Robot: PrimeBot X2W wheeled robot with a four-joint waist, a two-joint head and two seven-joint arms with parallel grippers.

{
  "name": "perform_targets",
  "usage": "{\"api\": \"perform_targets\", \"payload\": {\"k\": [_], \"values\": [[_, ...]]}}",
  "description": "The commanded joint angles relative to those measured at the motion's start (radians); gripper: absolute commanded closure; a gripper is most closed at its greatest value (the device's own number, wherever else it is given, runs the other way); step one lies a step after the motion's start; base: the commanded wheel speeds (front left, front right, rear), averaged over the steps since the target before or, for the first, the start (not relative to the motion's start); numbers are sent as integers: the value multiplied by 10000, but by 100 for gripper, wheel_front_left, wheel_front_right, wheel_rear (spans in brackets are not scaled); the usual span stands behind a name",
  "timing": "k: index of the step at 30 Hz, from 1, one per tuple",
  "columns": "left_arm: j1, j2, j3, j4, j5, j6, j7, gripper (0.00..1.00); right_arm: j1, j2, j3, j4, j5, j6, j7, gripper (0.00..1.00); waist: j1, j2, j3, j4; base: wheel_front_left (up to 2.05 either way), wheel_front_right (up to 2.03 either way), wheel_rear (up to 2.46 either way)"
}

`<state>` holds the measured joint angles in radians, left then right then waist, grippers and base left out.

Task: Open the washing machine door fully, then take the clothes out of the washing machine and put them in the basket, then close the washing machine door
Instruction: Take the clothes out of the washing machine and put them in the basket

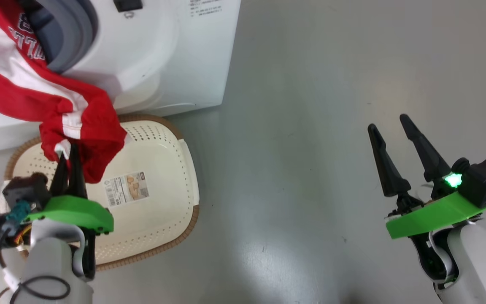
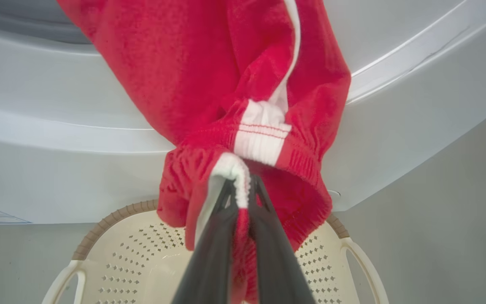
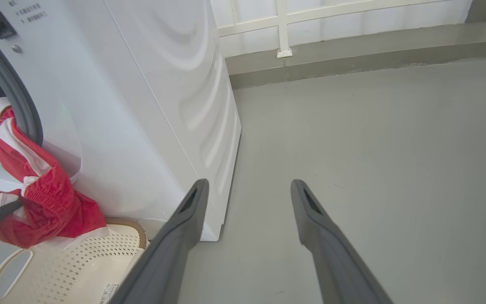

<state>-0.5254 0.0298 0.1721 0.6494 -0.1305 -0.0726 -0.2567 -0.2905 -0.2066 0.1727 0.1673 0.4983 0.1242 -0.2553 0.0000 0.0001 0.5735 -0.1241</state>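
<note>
Item, left gripper [image 1: 69, 151]: nearest the camera at lower left, fingers clamped tight on the elastic hem of the clothes [image 1: 36, 93], with a white fold pinched between the tips in the left wrist view. Item, right gripper [image 1: 388, 122]: lower right, jaws spread wide and holding nothing, poised over bare floor [image 1: 310, 169] well apart from the work. Item, basket [image 1: 163, 202]: cream, perforated, with a brown rim, set on the floor just in front of the washer [image 1: 192, 55]. It lies directly beneath the left gripper, and a paper label [image 1: 127, 188] lies on its bottom. No garment rests in the part that shows, though the hanging hem hides one corner. Item, clothes: red with white stripes and lettering, stretched from the gripped hem over the basket's far edge up across the grey gasket [image 1: 70, 38] and into the drum mouth; the lower bunch hangs above the basket rather than in it. How much fabric lies further inside cannot be told. Item, washer: white, mouth clear; the door is judged already open, since cloth passes freely through the opening. Progress: opening done, unloading roughly midway for this garment. Left to do: draw the rest clear of the gasket, lower and release it into the basket, check the drum for more, then close the door.
</note>
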Motion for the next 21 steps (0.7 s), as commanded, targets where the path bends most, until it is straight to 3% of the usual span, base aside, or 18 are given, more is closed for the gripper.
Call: {"api": "perform_targets", "payload": {"k": [1, 5, 9, 10, 12, 21], "values": [[-32, 204, 251, -62, 98, -50, -51, 99, -3, -26, 168, -247, -109, 65, -65, 0, 0, -1, 141, -52, 0, 0, 0], [-401, 204, 329, 463, 344, -39, -51, 84, -99, 8, 162, -251, -115, 65, -65, 0, 0, -1, 294, -69, 0, 0, 0], [-646, 204, 442, 834, 446, -53, -51, 51, -162, 33, 137, -239, -118, 65, -65, 0, 0, -1, 374, -64, 0, 0, 0], [-685, 204, 481, 876, 469, -54, -51, 26, -173, 41, 133, -231, -119, 65, -65, 0, 0, -1, 381, -65, 0, 0, 0], [-723, 204, 544, 902, 513, -68, -51, 0, -182, 57, 119, -221, -121, 65, -65, 0, 0, -1, 377, -61, 0, 0, 0], [-471, 204, 477, 461, 407, -75, -51, 0, -99, 38, 86, -156, -132, 65, -65, 0, 0, -1, 124, 53, 0, 0, 0]]}}
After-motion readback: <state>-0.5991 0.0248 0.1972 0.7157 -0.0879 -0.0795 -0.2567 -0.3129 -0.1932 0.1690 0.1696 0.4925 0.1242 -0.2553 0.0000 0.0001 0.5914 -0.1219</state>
